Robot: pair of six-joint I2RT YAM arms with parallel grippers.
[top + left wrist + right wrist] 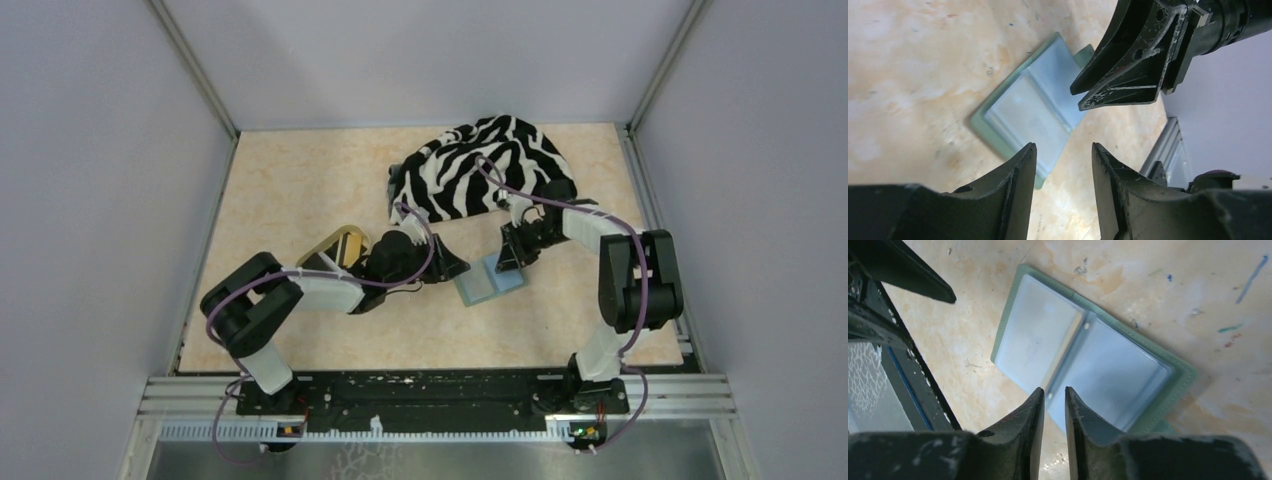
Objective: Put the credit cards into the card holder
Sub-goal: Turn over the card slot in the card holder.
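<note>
The card holder [490, 282] lies open on the table, with a sage-green rim and a pale blue-grey inside. It also shows in the left wrist view [1033, 105] and the right wrist view [1083, 360]. My left gripper [1063, 150] is open and empty, low over the holder's left corner. My right gripper [1054, 390] has a narrow gap between its jaws and holds nothing. It hovers over the holder's centre fold and shows in the top view [510, 262]. No credit cards are in view.
A zebra-striped cloth [490, 170] lies bunched at the back, just behind the right arm. A gold-edged object [335, 248] sits left of centre, partly hidden by the left arm. Walls enclose the table on three sides.
</note>
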